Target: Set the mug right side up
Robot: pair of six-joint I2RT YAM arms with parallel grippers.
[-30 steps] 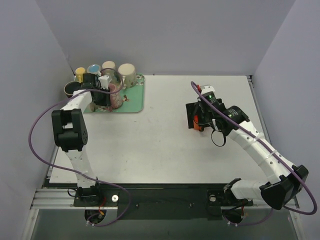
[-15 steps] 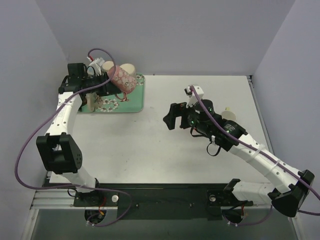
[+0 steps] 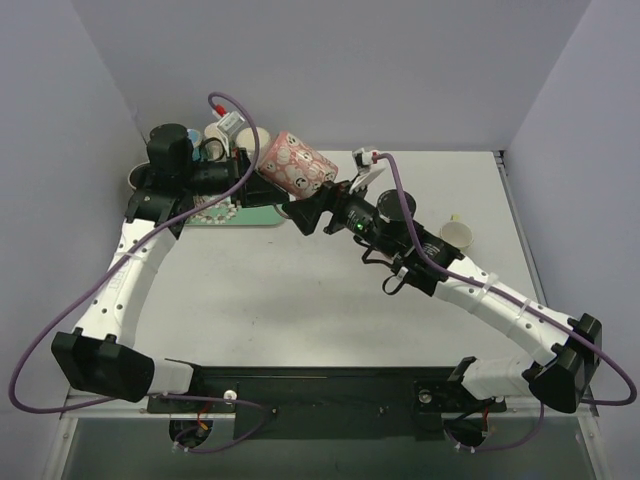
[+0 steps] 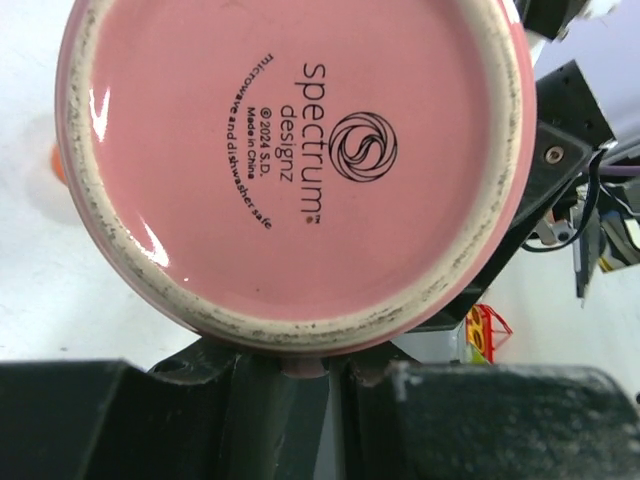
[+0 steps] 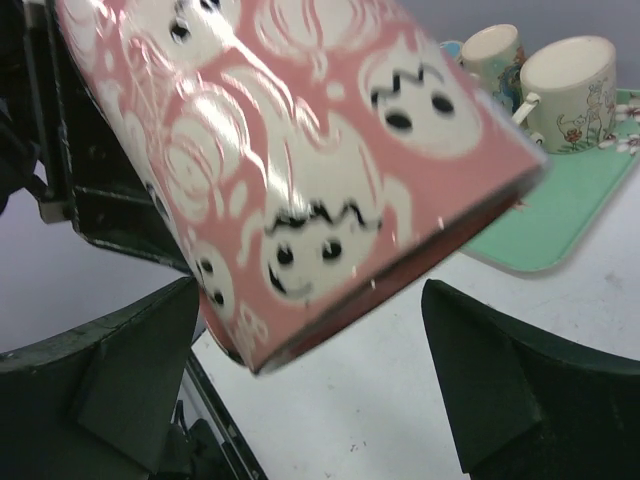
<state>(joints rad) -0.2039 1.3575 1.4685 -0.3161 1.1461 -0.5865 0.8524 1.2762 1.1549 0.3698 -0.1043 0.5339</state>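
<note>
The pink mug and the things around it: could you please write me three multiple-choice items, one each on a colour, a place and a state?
1. What colour is the tray?
A. Red
B. Black
C. Green

2. Where is the pink mug?
A. Standing on the tray
B. Held in the air by the left gripper
C. Nested inside another cup

3. How is the right gripper?
A. Open, with a finger on each side of the mug
B. Shut on the mug
C. Shut, far from the mug

Answers:
1 C: the right wrist view shows a green tray under the cups.
2 B: the top view shows the mug tilted off the surface at the left gripper's end.
3 A: the right wrist view shows both fingers spread wide, with the mug between them.
</note>
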